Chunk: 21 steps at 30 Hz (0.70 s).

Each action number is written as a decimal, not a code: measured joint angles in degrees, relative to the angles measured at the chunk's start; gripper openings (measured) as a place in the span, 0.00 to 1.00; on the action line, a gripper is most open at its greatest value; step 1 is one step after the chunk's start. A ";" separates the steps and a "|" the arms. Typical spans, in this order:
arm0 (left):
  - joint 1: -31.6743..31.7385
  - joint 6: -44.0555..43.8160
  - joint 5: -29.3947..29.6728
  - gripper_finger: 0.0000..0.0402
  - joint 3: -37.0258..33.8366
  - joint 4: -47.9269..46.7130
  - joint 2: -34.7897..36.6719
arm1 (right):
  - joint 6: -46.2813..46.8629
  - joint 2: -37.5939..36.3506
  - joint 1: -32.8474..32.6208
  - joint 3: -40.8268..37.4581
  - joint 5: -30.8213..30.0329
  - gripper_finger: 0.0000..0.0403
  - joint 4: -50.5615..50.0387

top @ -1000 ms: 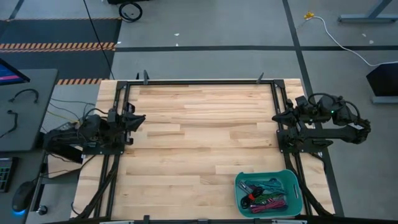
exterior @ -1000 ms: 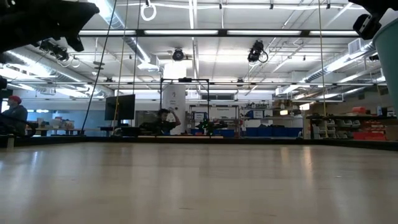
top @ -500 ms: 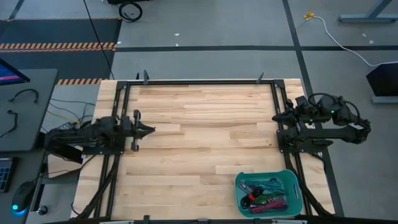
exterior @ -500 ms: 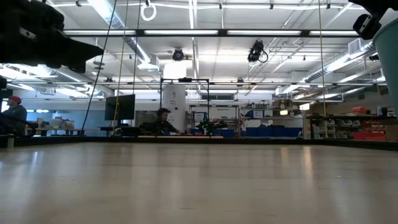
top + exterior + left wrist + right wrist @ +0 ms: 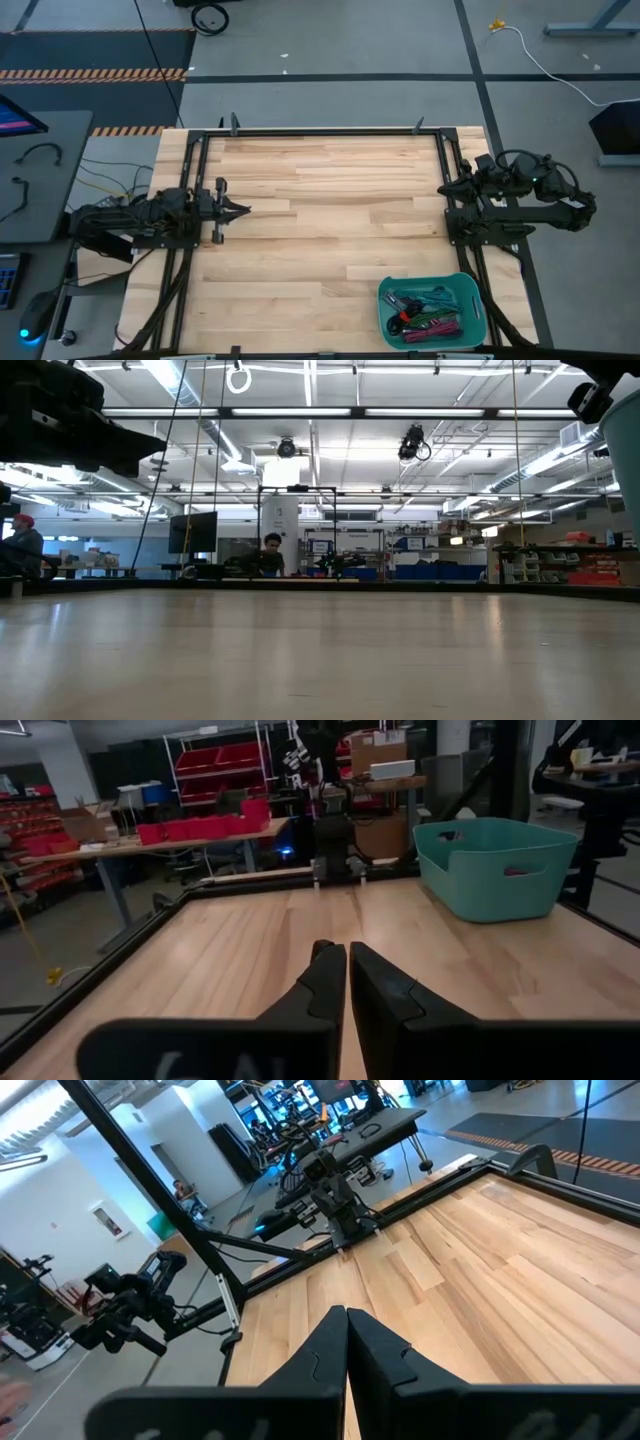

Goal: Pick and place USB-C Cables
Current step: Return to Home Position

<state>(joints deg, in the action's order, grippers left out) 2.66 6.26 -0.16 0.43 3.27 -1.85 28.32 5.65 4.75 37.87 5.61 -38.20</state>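
Left gripper (image 5: pixel 238 210), fingers pressed together on nothing, hangs over the left side of the table (image 5: pixel 330 230). Right gripper (image 5: pixel 447 187), likewise closed, sits at the right edge. Cables (image 5: pixel 425 312) lie in the bin (image 5: pixel 430 280) nearby.

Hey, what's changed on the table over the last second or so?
The left gripper swung from its tucked-back pose to point across the table, reaching slightly farther in, then settled; its fingers are closed on nothing. The right gripper, the green bin and the USB-C Cables inside it stayed put.
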 joint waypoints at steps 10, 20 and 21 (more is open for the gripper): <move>0.00 -0.04 0.04 0.09 -0.02 0.15 0.00 | 0.00 0.00 0.00 0.00 0.02 0.03 0.00; 0.00 -0.07 0.07 0.06 -0.02 0.17 0.00 | 0.00 0.00 0.00 0.00 0.01 0.03 0.00; 0.00 -0.07 0.07 0.06 -0.02 0.17 0.00 | 0.00 0.00 0.00 0.00 0.02 0.03 0.00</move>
<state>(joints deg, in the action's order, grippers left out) 2.66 6.20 -0.10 0.40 3.44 -1.85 28.32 5.65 4.75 37.87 5.63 -38.20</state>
